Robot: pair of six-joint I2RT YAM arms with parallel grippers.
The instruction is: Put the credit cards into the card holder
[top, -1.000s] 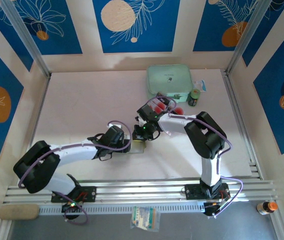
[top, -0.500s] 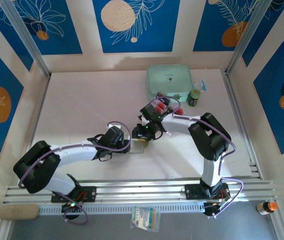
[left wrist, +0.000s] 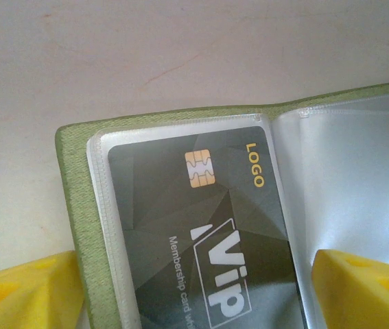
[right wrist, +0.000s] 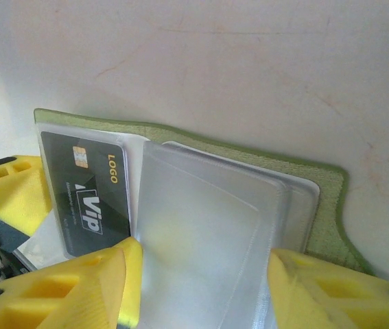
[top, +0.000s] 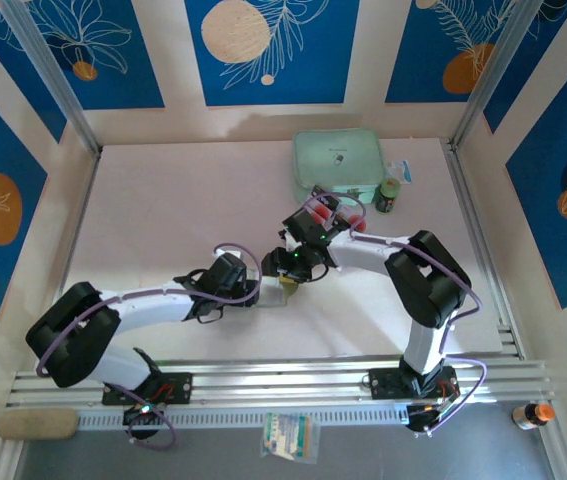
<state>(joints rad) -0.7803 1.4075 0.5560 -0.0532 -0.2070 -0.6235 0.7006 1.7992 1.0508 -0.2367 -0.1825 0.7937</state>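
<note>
Yellow fingertips of the left gripper (left wrist: 194, 291) stand apart, straddling the black card (left wrist: 201, 226) sleeved in the open card holder (left wrist: 77, 205), mid-tabletop toward the near edge. The right gripper (right wrist: 204, 274), also apart, straddles a clear sleeve (right wrist: 208, 219). Risk, I judge: both tools crowd one card holder, so a nudge could drag it or crumple the plastic. Pale matte tabletop (top: 163, 200); blue leaf-print walls (top: 263, 50).

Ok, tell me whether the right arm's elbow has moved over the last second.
Yes. The right arm's elbow has swung rightward and toward the near side, away from the mint-green case.
</note>
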